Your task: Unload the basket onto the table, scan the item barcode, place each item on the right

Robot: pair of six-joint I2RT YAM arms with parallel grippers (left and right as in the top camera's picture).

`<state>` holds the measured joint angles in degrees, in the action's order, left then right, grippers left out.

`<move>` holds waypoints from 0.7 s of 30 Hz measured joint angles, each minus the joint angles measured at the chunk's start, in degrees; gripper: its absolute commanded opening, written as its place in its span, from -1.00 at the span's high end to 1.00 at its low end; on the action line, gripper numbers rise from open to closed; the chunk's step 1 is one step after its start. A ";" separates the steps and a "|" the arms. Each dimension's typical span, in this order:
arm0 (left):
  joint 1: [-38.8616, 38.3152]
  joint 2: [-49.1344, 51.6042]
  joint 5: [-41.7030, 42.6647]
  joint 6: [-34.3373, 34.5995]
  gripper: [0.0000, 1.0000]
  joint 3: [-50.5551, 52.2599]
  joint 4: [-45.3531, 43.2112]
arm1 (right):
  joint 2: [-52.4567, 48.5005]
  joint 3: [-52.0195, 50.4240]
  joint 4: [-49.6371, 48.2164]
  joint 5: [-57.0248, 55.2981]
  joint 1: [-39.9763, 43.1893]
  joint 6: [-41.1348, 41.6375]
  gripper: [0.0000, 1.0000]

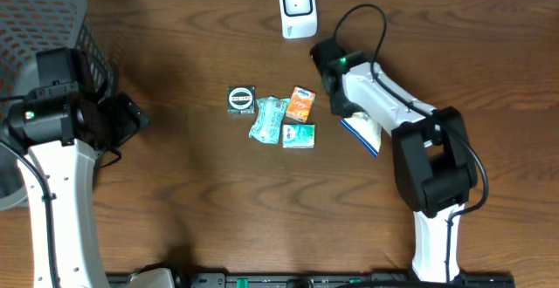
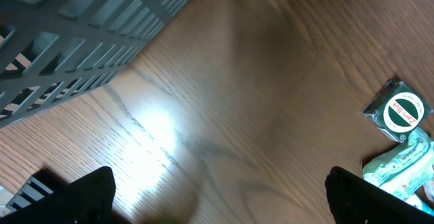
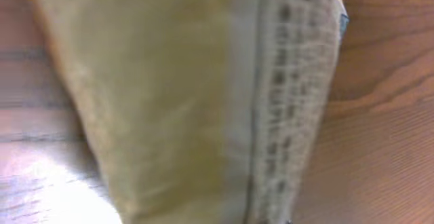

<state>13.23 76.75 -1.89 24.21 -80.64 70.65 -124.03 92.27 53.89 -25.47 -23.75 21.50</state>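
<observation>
Packet jammed right against the right wrist lens: tan, out of focus, with a crimped seam running down its right side and a speck of blue at the top corner. Fills over half the view, leaves wood grain showing only at the edges, and hides the fingers. Jaws of the right gripper closed all the way, or as good as. Most likely nipped on the packet. From overhead, shows white with a blue edge, slantwise under the right arm's white link, just below and to the right of the black gripper head, right of the table's middle.

On the other side, left gripper spread as wide as can be. Two dark fingertips at the bottom corners of its own view, bare wood between, nothing held. Hangs over the left part of the table, close beside the grey mesh basket.

Further out, a small cluster near the table's middle, to the left of the right gripper: dark green box with a round white label, pale teal wrapper just beside it, orange sachet, and green-and-white carton below that.

Farthest off, white scanner at the far edge of the table, beyond the cluster and apart from the packet.
</observation>
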 measured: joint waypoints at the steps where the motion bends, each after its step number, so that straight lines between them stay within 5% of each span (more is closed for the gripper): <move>1: 0.00 0.00 0.00 0.00 -0.95 0.00 0.02 | 0.20 0.72 0.76 1.64 0.33 -0.46 0.98; 14: 0.00 0.00 0.00 0.00 -0.95 0.00 0.00 | 9.33 8.31 3.26 43.10 8.61 -14.32 0.98; 21: 0.00 0.00 -0.02 0.00 -0.95 0.00 0.00 | 8.72 0.15 -3.28 64.11 19.52 -19.87 0.95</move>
<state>13.23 76.75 -1.91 24.21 -80.64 70.65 -115.31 92.42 50.61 38.63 -4.23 1.63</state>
